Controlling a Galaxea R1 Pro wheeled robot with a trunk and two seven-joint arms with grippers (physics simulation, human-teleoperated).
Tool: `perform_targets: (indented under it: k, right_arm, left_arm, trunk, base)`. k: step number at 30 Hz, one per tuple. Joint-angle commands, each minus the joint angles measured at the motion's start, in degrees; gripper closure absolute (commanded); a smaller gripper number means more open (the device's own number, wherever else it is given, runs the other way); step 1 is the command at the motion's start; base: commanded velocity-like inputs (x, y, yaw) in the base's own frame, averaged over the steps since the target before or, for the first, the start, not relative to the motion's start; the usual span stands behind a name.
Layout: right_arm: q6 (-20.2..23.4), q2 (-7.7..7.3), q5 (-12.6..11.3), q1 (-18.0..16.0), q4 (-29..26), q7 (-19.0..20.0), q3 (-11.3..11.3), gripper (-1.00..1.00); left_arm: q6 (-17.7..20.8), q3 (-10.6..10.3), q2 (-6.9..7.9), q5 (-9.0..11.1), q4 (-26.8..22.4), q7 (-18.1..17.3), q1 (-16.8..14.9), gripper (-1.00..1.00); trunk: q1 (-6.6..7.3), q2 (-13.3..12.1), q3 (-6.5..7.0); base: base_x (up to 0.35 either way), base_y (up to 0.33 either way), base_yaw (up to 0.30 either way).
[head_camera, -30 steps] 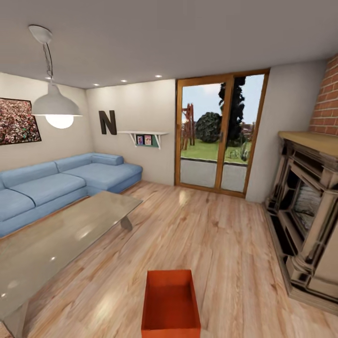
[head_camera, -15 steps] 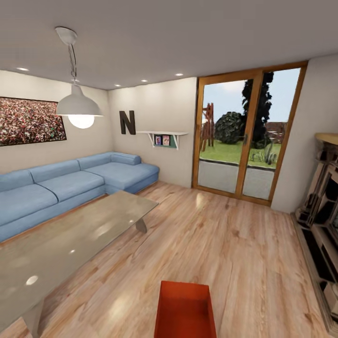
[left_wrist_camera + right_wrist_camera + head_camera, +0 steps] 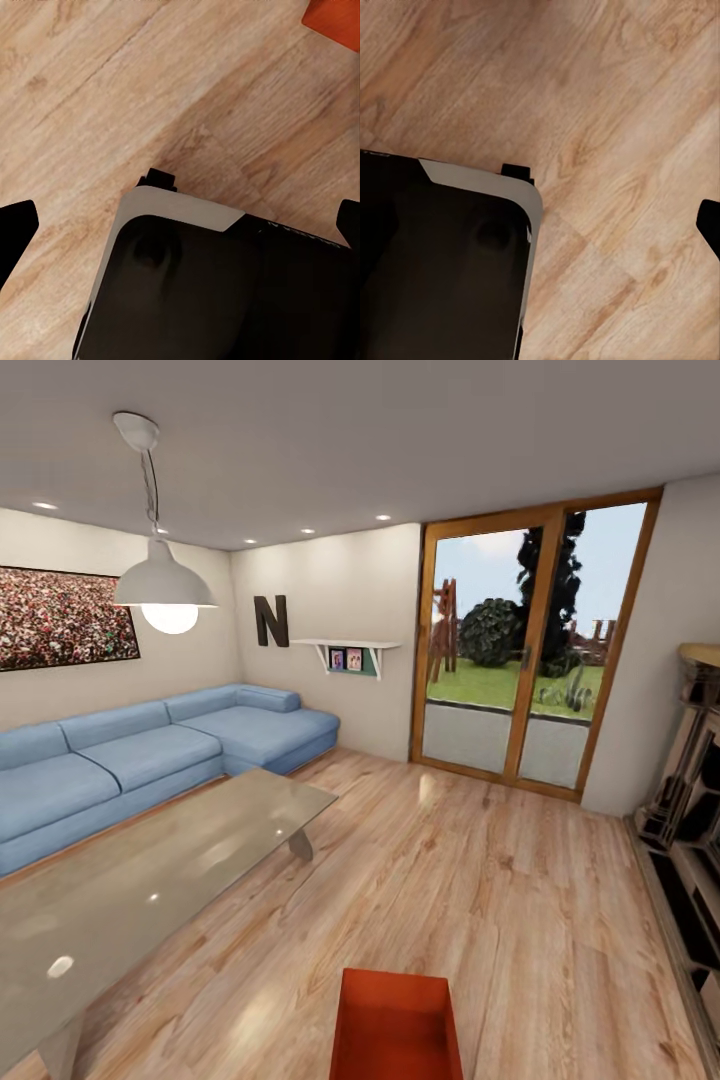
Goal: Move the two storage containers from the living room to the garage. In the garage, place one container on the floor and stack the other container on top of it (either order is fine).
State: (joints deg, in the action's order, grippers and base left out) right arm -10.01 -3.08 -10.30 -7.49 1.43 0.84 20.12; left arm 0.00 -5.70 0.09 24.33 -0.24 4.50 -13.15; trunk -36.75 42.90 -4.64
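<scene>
One orange-red storage container [image 3: 395, 1025] stands open-topped on the living room's light wood plank floor [image 3: 500, 900], at the bottom middle of the head view and cut off by its lower edge. A corner of the container [image 3: 335, 19] also shows in the left wrist view. My left gripper [image 3: 180, 229] hangs over the planks and is open, its dark fingertips [image 3: 15, 232] far apart with nothing between them. My right gripper [image 3: 540, 225] is also open over the floor, with one fingertip [image 3: 709, 225] showing at the frame's edge.
A glass coffee table [image 3: 150, 870] and a blue corner sofa [image 3: 130, 755] fill the left. Wood-framed glass doors [image 3: 520, 660] stand at the back, and the fireplace [image 3: 690, 830] at the right edge. My black and white base [image 3: 225, 292] lies under both wrists.
The head camera has swung left over the last second, so the fireplace slid toward the right edge and the container sits lower in view. Almost nothing differs in the last half second.
</scene>
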Motion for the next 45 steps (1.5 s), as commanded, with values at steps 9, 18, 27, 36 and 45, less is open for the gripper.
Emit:
perform_targets:
  k: [9,18,27,36,45]
  right_arm:
    - [-0.4,0.09,-0.8,-0.1,0.2,-0.1,0.2,-1.00]
    - [-0.4,0.09,-0.8,-0.1,0.2,-0.1,0.2,-1.00]
    - [-0.4,0.09,-0.7,-0.1,0.2,-0.1,0.4,-1.00]
    - [-0.4,0.09,-0.6,-0.1,0.2,-0.1,0.5,-1.00]
    - [-0.4,0.09,-0.6,-0.1,0.2,-0.1,0.5,-1.00]
  left_arm:
    - [0.1,-0.5,0.00,0.5,0.0,0.2,0.0,-1.00]
    - [0.1,-0.5,0.00,0.7,0.0,0.2,0.0,-1.00]
    - [0.1,-0.5,-0.11,0.7,0.0,0.2,0.0,-1.00]
    - [0.1,-0.4,-0.03,0.7,0.0,0.2,0.0,-1.00]
    - [0.1,-0.4,-0.01,0.6,0.0,0.2,0.0,-1.00]
  trunk:
    - [-0.01,0.1,-0.10]
    - [-0.01,0.1,-0.10]
    - [-0.01,0.1,-0.10]
    - [-0.01,0.1,-0.10]
    - [-0.01,0.1,-0.10]
  base:
    - [0.001,0.000,-0.158]
    - [0.000,-0.050,-0.022]
    - [0.000,-0.192,-0.001]
    - [0.000,-0.017,0.000]
    - [0.000,-0.108,0.000]
